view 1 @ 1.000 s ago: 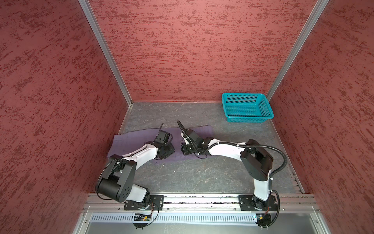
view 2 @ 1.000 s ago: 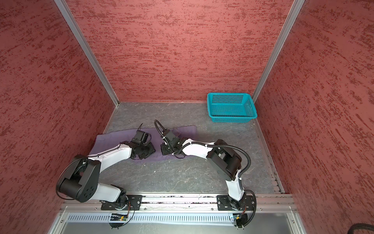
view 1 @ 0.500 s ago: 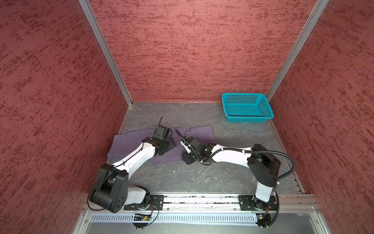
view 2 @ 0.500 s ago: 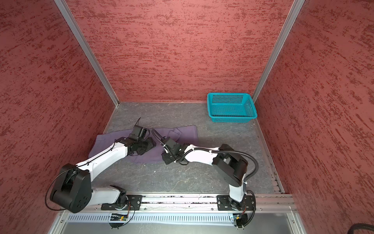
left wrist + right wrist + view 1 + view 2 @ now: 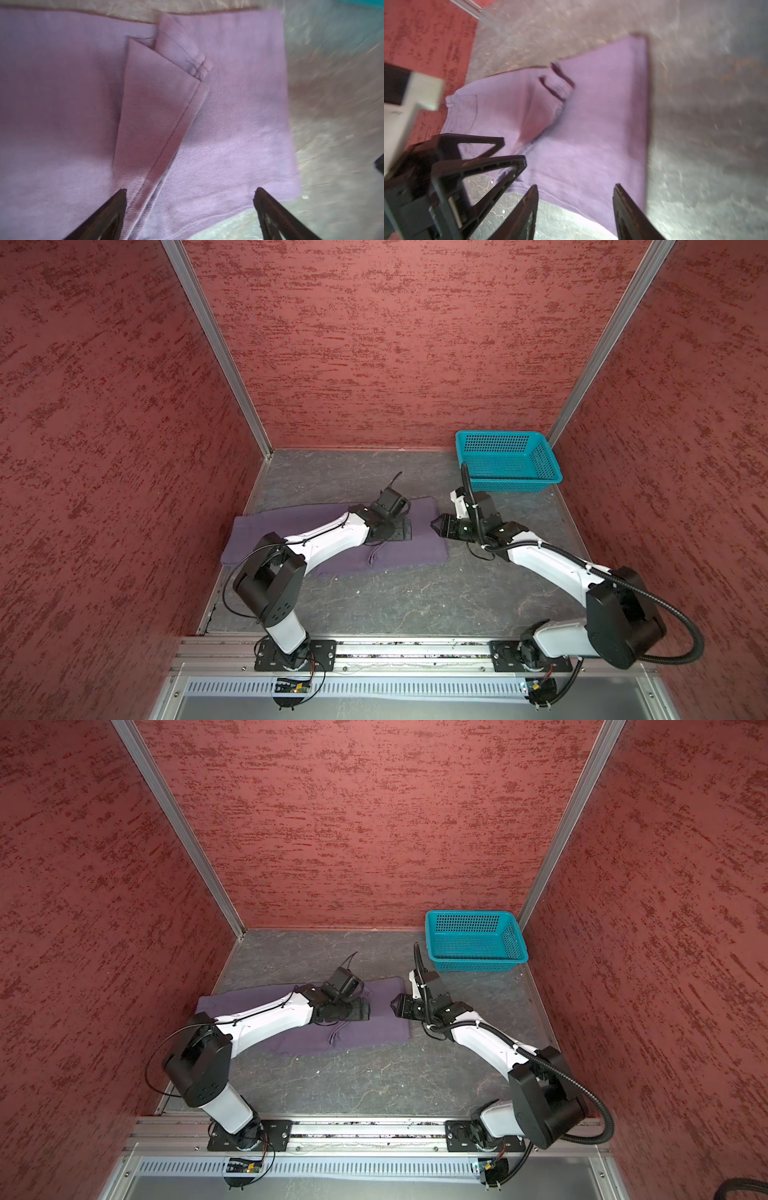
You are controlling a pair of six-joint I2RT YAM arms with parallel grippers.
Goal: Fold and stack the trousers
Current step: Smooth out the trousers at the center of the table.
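The left fingers (image 5: 112,209) are spread wide apart and hold nothing. Right under them lies the pair of soft, light purple cloth trousers (image 5: 407,556). A folded flap (image 5: 166,116) with a stitched edge starts between the two tips and runs away from them.

The right fingers (image 5: 527,209) are open too, with nothing in them. They point at the short end of the trousers that is nearest the teal plastic basket (image 5: 509,485) with little holes. The tips overlap the very edge of the cloth in the pictures, and I cannot tell how high they are or if they touch it.

The trousers lie flat in a long folded strip on the grey, marbled worktop (image 5: 415,605). They are not in the basket. From the basket they stretch away to the left, and they are closer to the arm bases than the basket is. A stitched pocket (image 5: 464,113) shows at the end far from the basket. The right arm bends in just in front of the basket, between it and the trousers. Rough dark red walls (image 5: 395,344) stand right behind the basket.
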